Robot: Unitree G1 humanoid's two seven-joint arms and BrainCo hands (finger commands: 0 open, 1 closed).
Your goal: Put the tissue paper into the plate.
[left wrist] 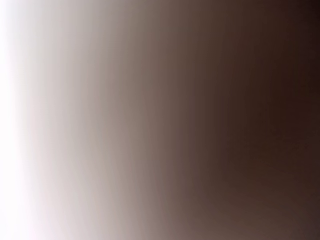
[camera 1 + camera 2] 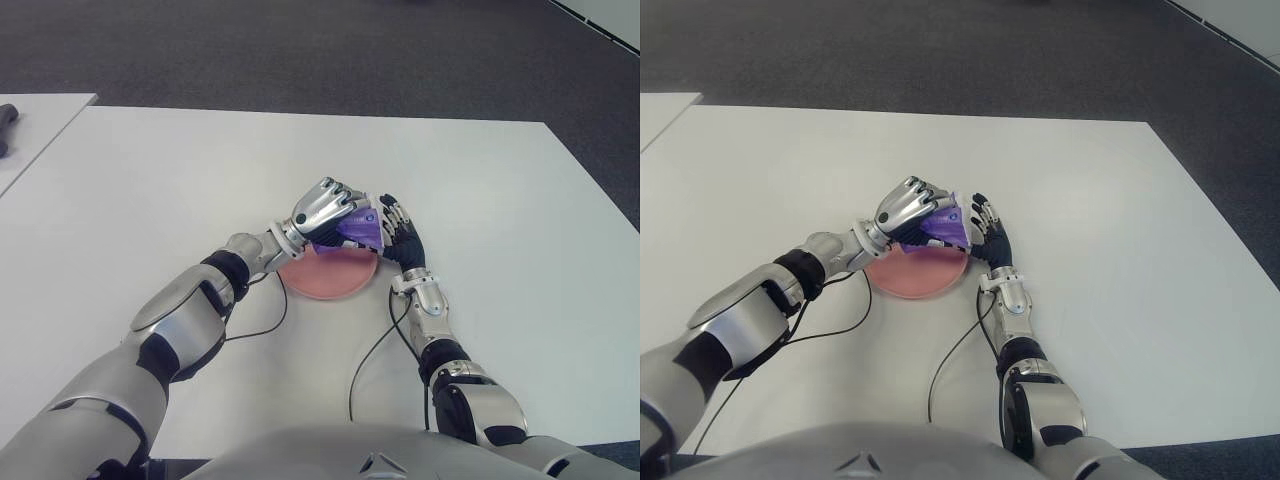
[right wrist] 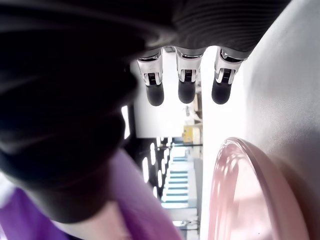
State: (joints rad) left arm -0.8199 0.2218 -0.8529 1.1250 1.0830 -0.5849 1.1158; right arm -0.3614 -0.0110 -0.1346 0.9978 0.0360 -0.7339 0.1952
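Two hands meet over the white table (image 2: 150,180). Farthest left is the left hand (image 2: 322,208), its fingers curled around the purple tissue pack (image 2: 358,232) and holding it just above the far right edge of the pink plate (image 2: 325,276). Next comes the pack itself, not yet lying in the plate. Right of it, the right hand (image 2: 400,232) stands beside the plate with fingers (image 3: 186,80) straight and spread, holding nothing.
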